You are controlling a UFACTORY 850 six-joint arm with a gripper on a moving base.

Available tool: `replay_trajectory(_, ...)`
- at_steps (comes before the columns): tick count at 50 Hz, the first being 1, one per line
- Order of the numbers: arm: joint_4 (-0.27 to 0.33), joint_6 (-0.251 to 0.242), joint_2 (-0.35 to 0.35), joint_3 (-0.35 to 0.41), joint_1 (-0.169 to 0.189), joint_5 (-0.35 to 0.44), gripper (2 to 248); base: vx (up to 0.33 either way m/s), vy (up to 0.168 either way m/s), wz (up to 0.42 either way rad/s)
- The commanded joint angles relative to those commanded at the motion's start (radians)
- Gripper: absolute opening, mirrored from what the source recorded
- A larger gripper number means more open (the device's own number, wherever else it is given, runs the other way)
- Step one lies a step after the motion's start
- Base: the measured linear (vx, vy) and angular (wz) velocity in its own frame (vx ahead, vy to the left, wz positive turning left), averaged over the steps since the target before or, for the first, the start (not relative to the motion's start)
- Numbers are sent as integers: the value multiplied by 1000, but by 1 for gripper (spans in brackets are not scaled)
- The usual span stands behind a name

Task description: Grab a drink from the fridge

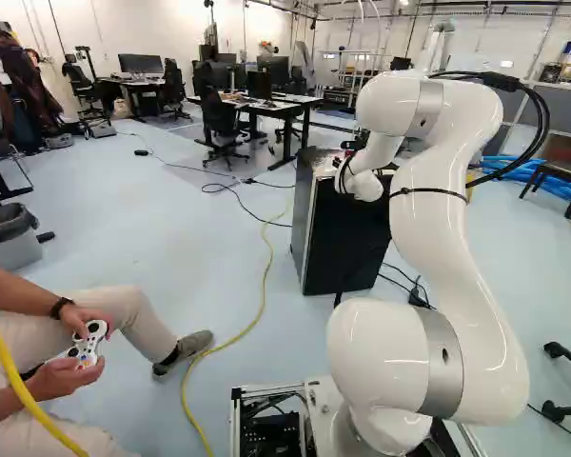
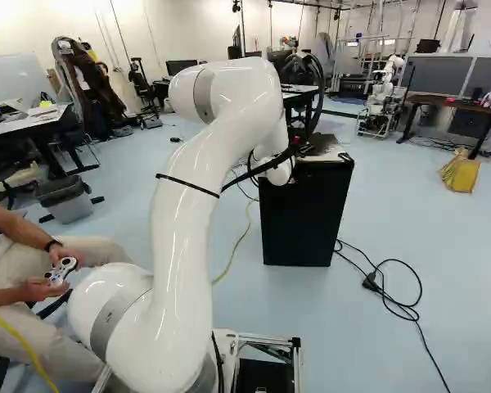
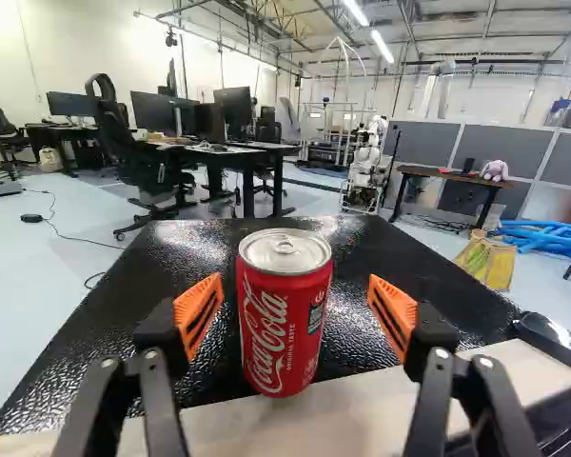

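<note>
A red soda can (image 3: 284, 314) with a silver lid stands upright on the black top of the small fridge (image 3: 186, 276). My gripper (image 3: 296, 312) is open around it in the wrist view. One orange pad is on each side of the can, with a gap between each pad and the can. The black fridge (image 2: 303, 217) stands on the floor ahead of the base, its door seemingly closed; its inside is hidden. In both base views my white wrist is at the fridge's top, and the arm hides most or all of the gripper.
A light strip (image 3: 362, 409) runs along the fridge top's near edge. Black cable (image 2: 393, 286) lies on the floor beside the fridge, and a yellow cable (image 1: 264, 295) on its other side. A seated person holds a controller (image 1: 88, 345) near the base. Another robot (image 2: 382, 90) stands far back.
</note>
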State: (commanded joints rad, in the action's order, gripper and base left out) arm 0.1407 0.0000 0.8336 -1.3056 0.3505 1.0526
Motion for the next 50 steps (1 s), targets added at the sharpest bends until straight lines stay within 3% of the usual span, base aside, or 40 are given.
replay_trajectory(1,0,0,0,0,0,0,198,0,0,0)
replay_trajectory(5,0,0,0,0,0,0,198,0,0,0)
replay_trajectory(6,0,0,0,0,0,0,160,0,0,0)
replay_trajectory(10,0,0,0,0,0,0,160,0,0,0)
replay_trajectory(11,0,0,0,0,0,0,123,0,0,0)
replay_trajectory(16,0,0,0,0,0,0,123,0,0,0)
replay_trajectory(17,0,0,0,0,0,0,99,0,0,0)
replay_trajectory(50,0,0,-47,5,0,0,99,0,0,0)
